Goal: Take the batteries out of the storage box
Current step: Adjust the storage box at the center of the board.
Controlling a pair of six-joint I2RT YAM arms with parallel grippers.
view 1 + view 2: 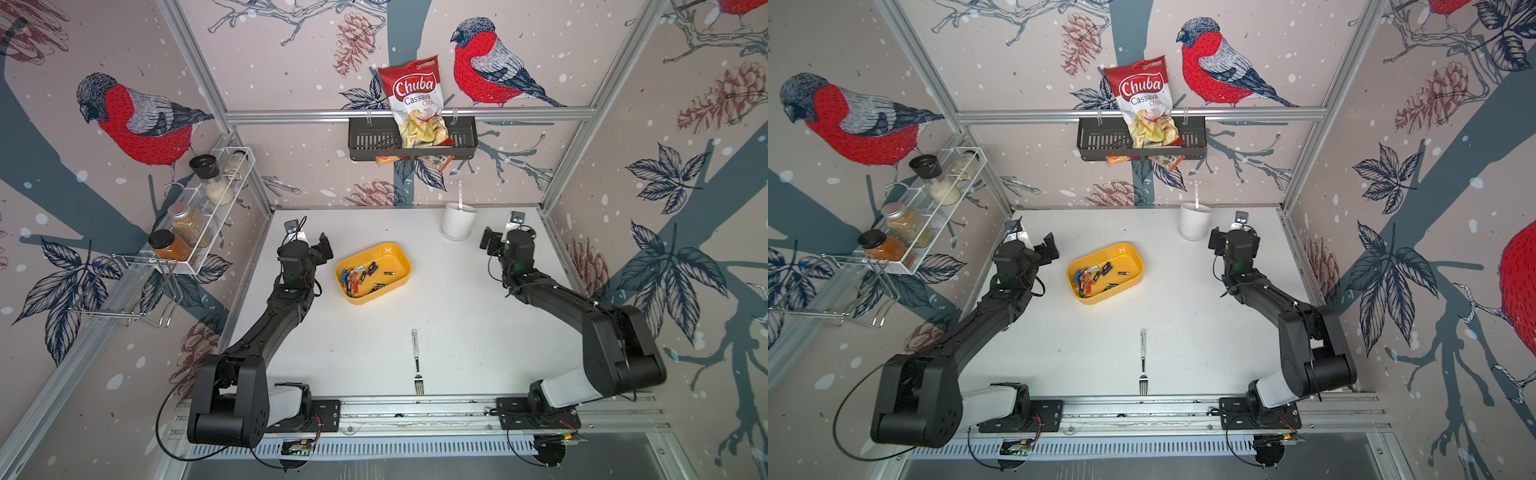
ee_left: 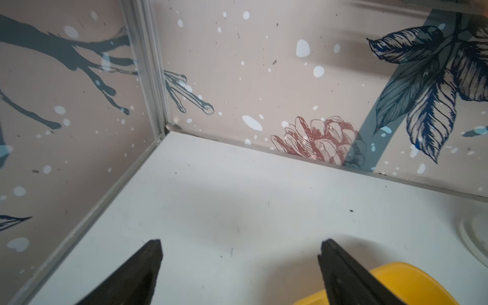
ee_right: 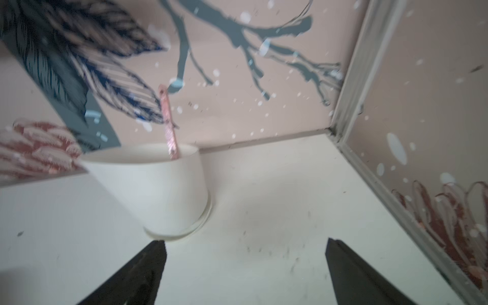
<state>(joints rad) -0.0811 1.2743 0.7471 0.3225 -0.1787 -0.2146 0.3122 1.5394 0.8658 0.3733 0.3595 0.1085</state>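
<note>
Pre-grasp: left pincer (image 2: 240, 247) and right pincer (image 3: 245, 245) are hanging spread, empty. Batteries (image 1: 363, 276) are lying in the storage box (image 1: 397, 259), 4 o'clock of left pincer; next means descending onto one.

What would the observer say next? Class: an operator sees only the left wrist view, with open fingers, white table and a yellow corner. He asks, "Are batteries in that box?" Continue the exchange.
Observer: Yes. In both top views the batteries lie loose in the storage box, mostly at the end nearer the left arm.
Operator: Where is the right gripper?
Observer: The right gripper is open and empty, near the white cup, away from the box.
Operator: Anything else on the table?
Observer: A fork lies near the front rail, tines toward it.
</note>
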